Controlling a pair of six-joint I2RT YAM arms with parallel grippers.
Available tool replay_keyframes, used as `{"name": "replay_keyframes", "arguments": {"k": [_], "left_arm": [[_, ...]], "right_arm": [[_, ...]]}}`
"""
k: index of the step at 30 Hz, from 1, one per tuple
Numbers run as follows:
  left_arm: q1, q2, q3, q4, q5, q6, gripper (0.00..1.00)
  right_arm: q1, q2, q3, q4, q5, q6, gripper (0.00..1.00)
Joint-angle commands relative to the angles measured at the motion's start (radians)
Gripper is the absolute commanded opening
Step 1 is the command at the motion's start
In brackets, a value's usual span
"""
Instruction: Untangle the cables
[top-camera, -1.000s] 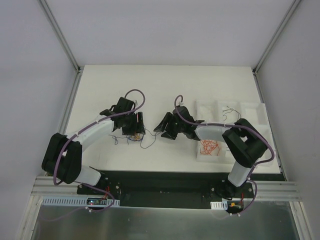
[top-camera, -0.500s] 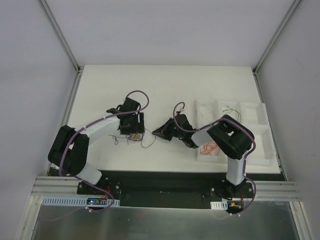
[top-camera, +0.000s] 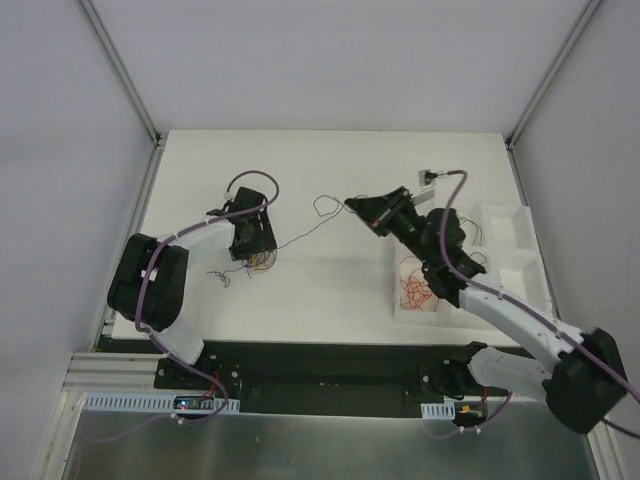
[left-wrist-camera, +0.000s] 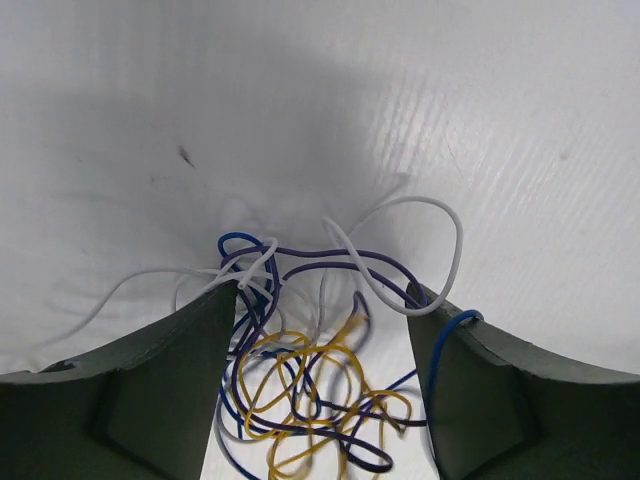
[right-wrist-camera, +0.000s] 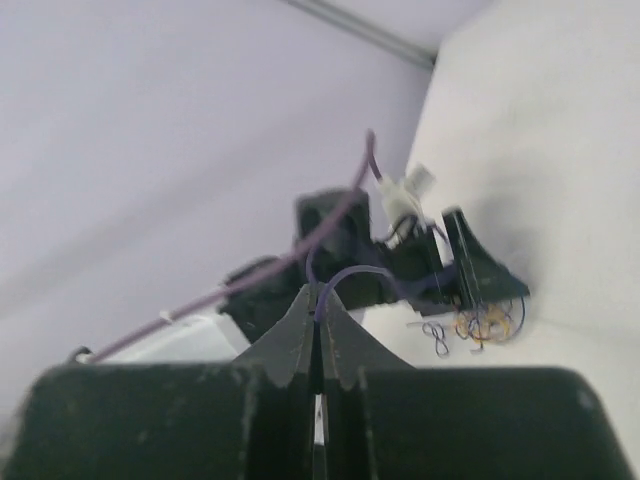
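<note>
The cables (left-wrist-camera: 320, 385) are a small tangle of yellow, dark purple, blue and white thin wires on the white table, also seen from above (top-camera: 260, 262). My left gripper (left-wrist-camera: 322, 295) stands open over the cables, one finger on each side, with a blue wire lying over the right finger (left-wrist-camera: 480, 380). My right gripper (top-camera: 352, 204) is raised to the right of the tangle and shut on one thin purple wire (right-wrist-camera: 350, 272). That wire (top-camera: 325, 207) makes a loop, then runs back to the tangle. In the right wrist view the tangle (right-wrist-camera: 487, 322) lies under the left gripper (right-wrist-camera: 470, 265).
A white foam tray (top-camera: 505, 225) with compartments stands at the right, and orange-red wires (top-camera: 418, 290) lie in its near compartment. A small loose dark strand (top-camera: 222, 278) lies left of the tangle. Grey walls with metal rails surround the table.
My right gripper has shut on a purple wire and risen up and to the right, drawing it out of the tangle. My left gripper shifted slightly left and stays over the tangle.
</note>
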Motion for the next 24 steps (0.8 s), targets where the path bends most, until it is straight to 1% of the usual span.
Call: {"name": "replay_keyframes", "arguments": {"k": [1,6,9,10,12,15,16,18,20,21,23,24], "left_arm": [[0.069,-0.035,-0.099,0.049,0.071,-0.055,0.68],[0.116,-0.067,-0.138,0.09,0.153,-0.082,0.68],[0.136,-0.077,-0.142,0.099,0.188,-0.101,0.69],[0.137,-0.087,-0.145,0.107,0.2,-0.104,0.69],[0.139,-0.11,-0.142,0.11,0.205,-0.108,0.69],[0.145,-0.13,-0.133,0.112,0.216,-0.104,0.7],[0.152,-0.13,-0.13,0.115,0.234,-0.108,0.7],[0.165,-0.147,-0.136,0.139,0.314,-0.122,0.71],[0.163,-0.181,-0.13,0.161,0.341,-0.124,0.72],[0.165,-0.187,-0.118,0.164,0.343,-0.118,0.74],[0.165,-0.161,-0.077,0.162,0.369,-0.075,0.79],[0.171,-0.131,-0.057,0.159,0.397,-0.052,0.79]], "right_arm": [[-0.077,-0.216,0.193,-0.365,0.056,-0.237,0.0],[-0.129,-0.295,0.405,-0.575,0.004,-0.357,0.0],[-0.135,-0.303,0.566,-0.713,-0.001,-0.479,0.0],[-0.135,-0.294,0.621,-0.789,-0.004,-0.521,0.0],[-0.137,-0.261,0.747,-0.888,-0.014,-0.585,0.0],[-0.14,-0.208,0.899,-0.957,-0.083,-0.642,0.0],[-0.142,-0.188,0.966,-0.988,-0.099,-0.67,0.0],[-0.14,-0.134,1.102,-1.048,-0.143,-0.726,0.0],[-0.14,-0.062,1.242,-1.127,-0.148,-0.766,0.0],[-0.14,-0.021,1.354,-1.182,-0.137,-0.776,0.0],[-0.14,0.032,1.478,-1.209,-0.172,-0.78,0.0],[-0.142,0.041,1.515,-1.195,-0.189,-0.776,0.0]]}}
